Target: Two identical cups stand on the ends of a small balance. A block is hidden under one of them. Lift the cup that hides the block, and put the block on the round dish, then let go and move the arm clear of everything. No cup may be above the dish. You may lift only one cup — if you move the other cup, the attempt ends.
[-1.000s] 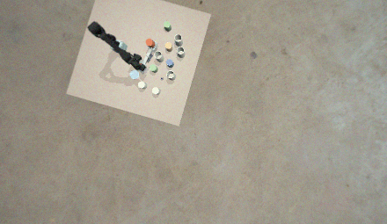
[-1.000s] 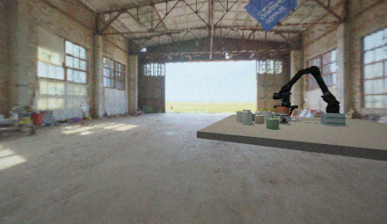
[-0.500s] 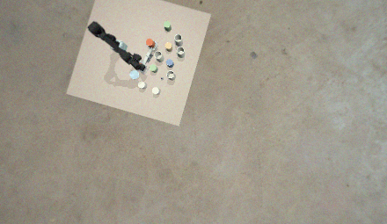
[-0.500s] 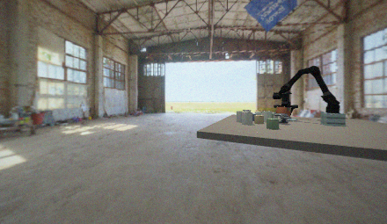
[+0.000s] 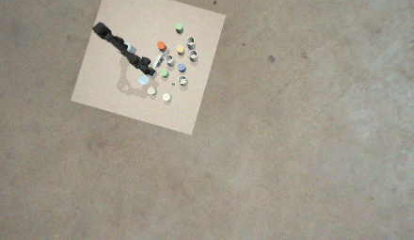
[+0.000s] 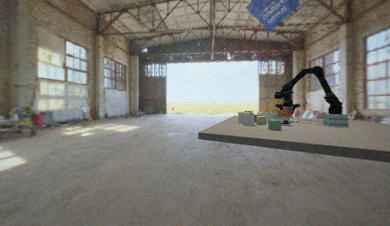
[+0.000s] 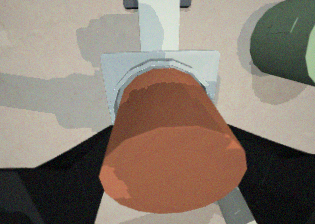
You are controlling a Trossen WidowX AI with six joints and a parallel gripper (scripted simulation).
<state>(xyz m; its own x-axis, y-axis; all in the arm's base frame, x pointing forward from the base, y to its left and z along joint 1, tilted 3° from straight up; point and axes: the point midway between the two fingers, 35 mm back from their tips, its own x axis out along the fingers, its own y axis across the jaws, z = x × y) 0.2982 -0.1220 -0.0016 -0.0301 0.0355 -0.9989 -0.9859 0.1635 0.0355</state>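
My gripper (image 5: 151, 72) (image 7: 165, 128) is shut on an orange cup (image 7: 164, 105), with a black finger on each side. The cup's far end is at the square pale pan (image 7: 211, 59) of the balance; no gap shows there. The balance's beam (image 7: 170, 25) (image 5: 159, 60) runs away to the other end, where the identical orange cup (image 5: 161, 45) stands. In the exterior view the orange shape (image 6: 284, 113) is too small to tell which cup it is. The pale blue round dish (image 5: 143, 80) lies near the gripper with nothing seen on it. A pale teal block is visible near the arm; the cups hide what is under them.
A green cylinder (image 7: 284, 42) (image 5: 164, 72) stands close beside the held cup. Grey cups (image 5: 169, 59) (image 5: 183, 80), a blue one (image 5: 182, 67), a tan one (image 5: 180, 49) and whitish ones (image 5: 151, 90) (image 5: 167, 97) stand around. Another green cylinder (image 5: 179, 27) (image 6: 275, 124) is farther off.
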